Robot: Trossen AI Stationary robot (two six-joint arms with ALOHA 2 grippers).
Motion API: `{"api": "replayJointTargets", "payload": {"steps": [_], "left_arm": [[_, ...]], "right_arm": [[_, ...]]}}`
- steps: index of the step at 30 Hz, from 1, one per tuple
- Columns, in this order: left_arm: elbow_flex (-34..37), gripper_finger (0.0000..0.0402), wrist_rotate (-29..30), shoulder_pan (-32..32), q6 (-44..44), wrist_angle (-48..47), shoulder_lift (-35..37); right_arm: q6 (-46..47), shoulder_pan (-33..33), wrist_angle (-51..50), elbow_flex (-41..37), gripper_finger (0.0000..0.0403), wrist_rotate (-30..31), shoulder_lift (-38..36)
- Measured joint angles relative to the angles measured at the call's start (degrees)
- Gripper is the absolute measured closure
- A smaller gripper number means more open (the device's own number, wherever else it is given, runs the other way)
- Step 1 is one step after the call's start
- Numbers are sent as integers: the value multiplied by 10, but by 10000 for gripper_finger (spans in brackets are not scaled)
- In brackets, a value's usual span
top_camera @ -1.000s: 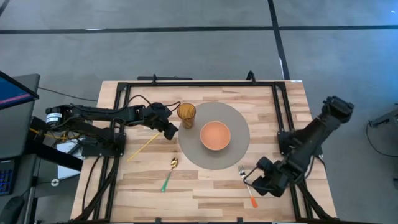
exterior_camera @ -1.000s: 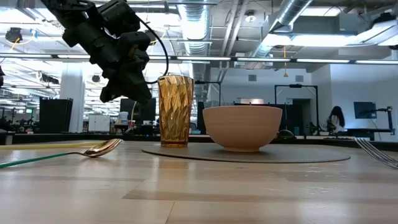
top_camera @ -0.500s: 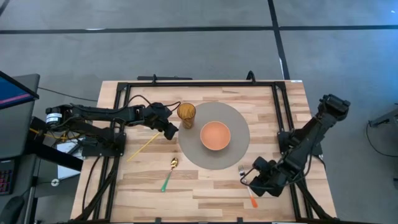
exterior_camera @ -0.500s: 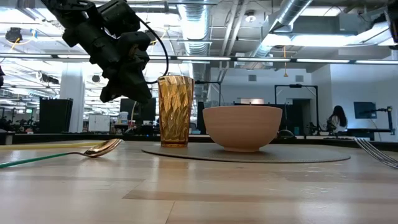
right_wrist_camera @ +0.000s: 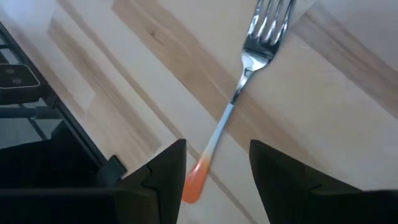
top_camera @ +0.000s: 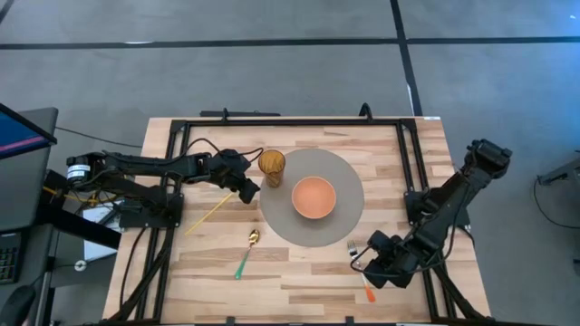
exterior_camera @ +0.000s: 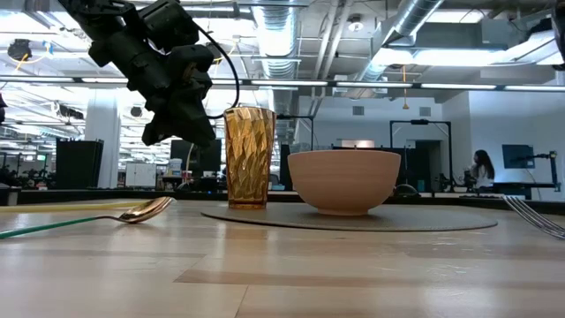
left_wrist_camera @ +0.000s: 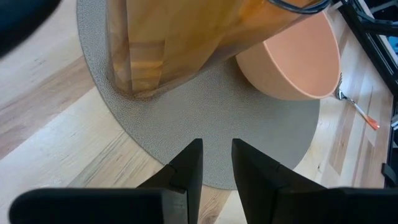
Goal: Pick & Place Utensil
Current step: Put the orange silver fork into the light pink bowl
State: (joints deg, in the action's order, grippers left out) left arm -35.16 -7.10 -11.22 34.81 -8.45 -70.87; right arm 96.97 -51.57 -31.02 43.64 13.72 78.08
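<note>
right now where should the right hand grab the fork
Grip the fork on its slim handle, between the tines and the orange tip. It lies flat on the table, so come straight down. The right hand is open, already straddling the handle's orange end.

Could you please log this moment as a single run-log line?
right gripper: open, over orange-tipped silver fork, not gripping | left gripper: open, beside amber ribbed glass | peach bowl on round grey mat
</note>
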Motion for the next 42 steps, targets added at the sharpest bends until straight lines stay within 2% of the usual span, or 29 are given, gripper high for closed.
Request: {"api": "replayJointTargets", "payload": {"steps": [13,23,32,35,42], "left_arm": [[0,315,0,0,0,0,0],[0,315,0,0,0,1,0],[0,315,0,0,0,1,0],[0,315,0,0,0,1,0],[0,315,0,0,0,1,0]], "right_arm": [[-1,0,-21,0,233,14,0],[-93,28,0,0,233,28,0],[-86,28,-1,-1,233,29,0],[-86,27,19,-19,233,30,0],[-70,25,135,-71,233,28,0]]}}
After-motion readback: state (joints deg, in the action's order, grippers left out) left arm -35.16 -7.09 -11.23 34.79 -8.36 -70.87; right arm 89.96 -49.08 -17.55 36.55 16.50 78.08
